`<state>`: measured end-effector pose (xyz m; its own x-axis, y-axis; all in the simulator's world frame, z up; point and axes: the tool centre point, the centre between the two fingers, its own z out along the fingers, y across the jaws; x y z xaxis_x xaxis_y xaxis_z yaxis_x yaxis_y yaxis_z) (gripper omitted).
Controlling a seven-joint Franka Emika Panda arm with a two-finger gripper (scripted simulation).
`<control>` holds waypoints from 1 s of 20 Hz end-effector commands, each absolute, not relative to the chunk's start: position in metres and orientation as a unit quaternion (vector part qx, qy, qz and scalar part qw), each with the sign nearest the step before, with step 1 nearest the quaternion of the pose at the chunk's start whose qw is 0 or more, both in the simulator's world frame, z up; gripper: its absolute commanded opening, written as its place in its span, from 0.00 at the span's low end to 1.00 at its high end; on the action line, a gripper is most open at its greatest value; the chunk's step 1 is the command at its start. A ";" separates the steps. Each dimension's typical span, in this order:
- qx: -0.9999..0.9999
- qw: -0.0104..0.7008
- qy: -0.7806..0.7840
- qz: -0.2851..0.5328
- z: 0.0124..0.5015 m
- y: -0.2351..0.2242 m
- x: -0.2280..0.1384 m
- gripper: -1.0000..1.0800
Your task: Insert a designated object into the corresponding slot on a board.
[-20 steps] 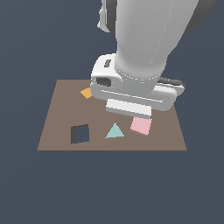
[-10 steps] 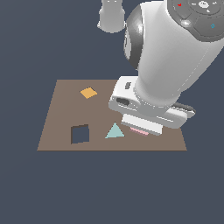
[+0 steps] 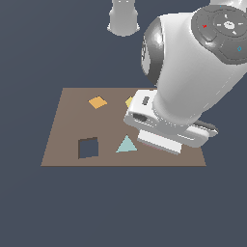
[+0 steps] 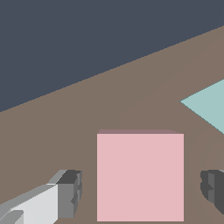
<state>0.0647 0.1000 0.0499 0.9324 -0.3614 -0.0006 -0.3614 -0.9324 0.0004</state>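
The gripper [image 4: 140, 192] is spread wide, one dark fingertip [image 4: 70, 192] on each side of the pink tile [image 4: 140, 177], with a clear gap between each pad and the tile's edges; neither pad touches it. The tile lies flat on the board [image 4: 65, 140], its faces square to the fingers. In the exterior view the arm's wrist and hand cover the tile entirely, so its place can only be read from where the hand hangs: low over the board, near the corner at the exterior view's right on the edge closest to the camera.

Just beside the tile lies the teal triangle [image 3: 126, 144], near the middle of that same edge. Further along toward the exterior view's left, the square slot [image 3: 88, 147] sits open, dark and slightly tilted, well apart from the tile. An orange diamond [image 3: 98, 102] rests nearer the far edge, and a sliver of a yellow shape [image 3: 129, 102] shows at the edge of the arm.
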 end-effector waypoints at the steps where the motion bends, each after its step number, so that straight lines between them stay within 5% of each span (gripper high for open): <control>1: 0.983 0.000 -0.184 0.000 0.048 0.100 0.065 0.96; 9: 0.983 0.000 -0.185 0.000 0.030 0.100 0.066 0.96; 10: 0.983 0.000 -0.185 0.000 0.030 0.100 0.066 0.00; 20: 0.983 0.000 -0.185 0.000 0.031 0.101 0.066 0.00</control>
